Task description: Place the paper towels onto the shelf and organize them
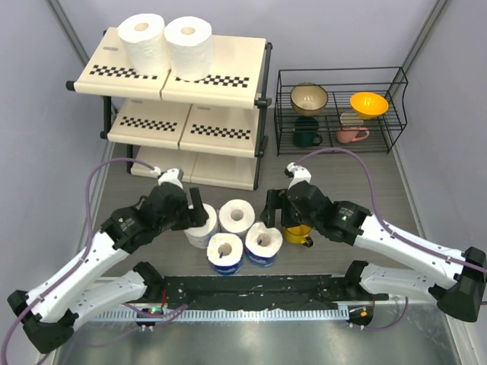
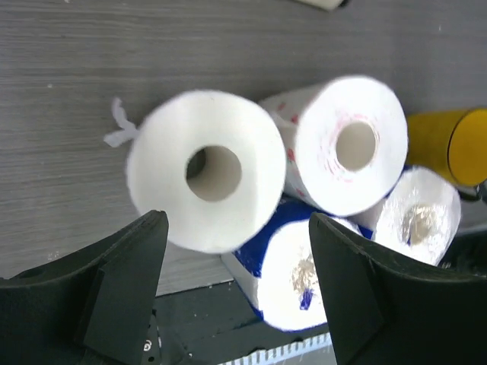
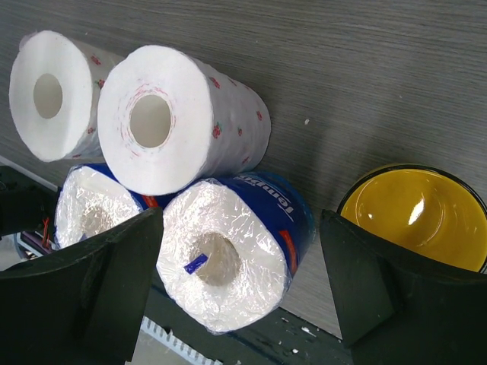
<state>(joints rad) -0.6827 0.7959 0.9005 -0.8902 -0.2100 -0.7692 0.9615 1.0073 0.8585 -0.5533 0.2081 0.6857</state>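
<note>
Two bare white paper towels (image 1: 144, 39) (image 1: 190, 46) stand on the top board of the shelf (image 1: 232, 65). Four more cluster on the table: two red-printed rolls (image 2: 346, 144) and two in blue wrappers (image 1: 225, 253) (image 1: 263, 243). My left gripper (image 1: 190, 213) is open just left of the cluster, the left red-printed roll ahead of its fingertips (image 2: 125, 289), nothing between them. My right gripper (image 1: 280, 213) is open over the right blue-wrapped roll (image 3: 228, 258), its fingers (image 3: 358, 281) apart from it.
A yellow mug (image 1: 297, 232) stands right next to the cluster, under the right gripper. A black wire rack (image 1: 341, 71) with bowls and mugs sits at the back right. A black mat (image 1: 251, 293) runs along the near edge.
</note>
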